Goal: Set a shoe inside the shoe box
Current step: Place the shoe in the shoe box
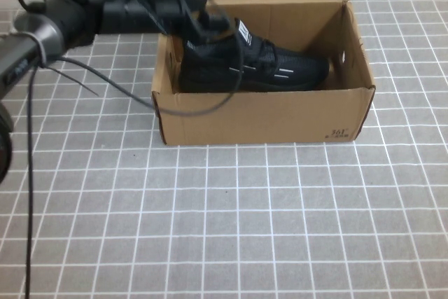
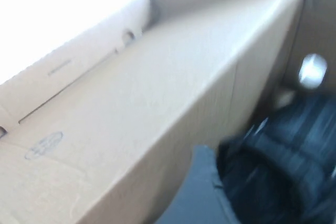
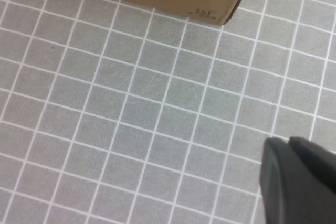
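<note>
Grey tiled table (image 1: 210, 229) holds the shoe box (image 1: 266, 120); inside lies the shoe (image 1: 259, 68), heel under my left gripper (image 1: 192, 15), grip unclear; my right gripper (image 3: 296, 182) hovers near the box's front, shut and empty.

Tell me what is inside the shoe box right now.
The shoe lies inside the shoe box, toe toward the robot's right. The left gripper over the box's left end covers the heel, and the shoe hides the floor beneath. The right gripper hovers over the table outside.
</note>
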You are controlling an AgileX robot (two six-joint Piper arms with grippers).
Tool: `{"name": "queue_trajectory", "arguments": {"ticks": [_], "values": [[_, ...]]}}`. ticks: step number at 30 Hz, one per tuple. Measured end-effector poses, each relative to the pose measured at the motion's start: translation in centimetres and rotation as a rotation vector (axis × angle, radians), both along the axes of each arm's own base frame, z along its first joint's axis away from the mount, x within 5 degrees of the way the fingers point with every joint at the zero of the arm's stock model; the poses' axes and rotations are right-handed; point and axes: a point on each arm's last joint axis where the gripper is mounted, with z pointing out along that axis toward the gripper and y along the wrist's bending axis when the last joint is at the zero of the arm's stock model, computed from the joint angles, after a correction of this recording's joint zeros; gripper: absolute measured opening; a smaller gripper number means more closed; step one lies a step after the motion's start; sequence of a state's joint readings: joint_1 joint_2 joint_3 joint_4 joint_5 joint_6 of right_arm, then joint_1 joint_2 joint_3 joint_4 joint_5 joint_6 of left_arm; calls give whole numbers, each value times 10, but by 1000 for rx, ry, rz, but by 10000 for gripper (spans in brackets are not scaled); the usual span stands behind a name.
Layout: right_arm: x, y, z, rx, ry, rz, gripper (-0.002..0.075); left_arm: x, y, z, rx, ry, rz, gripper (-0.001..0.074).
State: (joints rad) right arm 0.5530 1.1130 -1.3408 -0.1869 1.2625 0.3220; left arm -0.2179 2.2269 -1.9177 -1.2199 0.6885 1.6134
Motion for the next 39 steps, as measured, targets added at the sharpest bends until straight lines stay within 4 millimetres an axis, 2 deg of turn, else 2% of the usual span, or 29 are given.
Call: {"name": "queue_trajectory", "arguments": {"ticks": [4,6,9,13,18,22,27,31,39], "values": [[0,0,0,-4,-1,5,-16,-14,1,41,-182,145,82,503],[0,0,0,-5,-2,7,-16,-20,0,54,-239,195,99,503],[0,0,0,-5,-2,8,-16,-27,-11,60,-253,255,115,503],[0,0,0,-5,-1,11,-16,-34,-34,49,-191,337,199,503],[0,0,-6,-16,16,11,-16,-39,-47,43,-178,406,298,503],[1,1,-13,-29,37,11,-16,-39,-52,41,-211,442,334,503],[1,1,-22,-44,63,11,-16,-31,-53,28,-251,470,390,484],[1,1,-23,-45,68,12,-16,-28,-54,15,-232,499,392,440],[1,1,-23,-44,69,12,-16,-22,-56,-5,-224,534,408,428]]}}
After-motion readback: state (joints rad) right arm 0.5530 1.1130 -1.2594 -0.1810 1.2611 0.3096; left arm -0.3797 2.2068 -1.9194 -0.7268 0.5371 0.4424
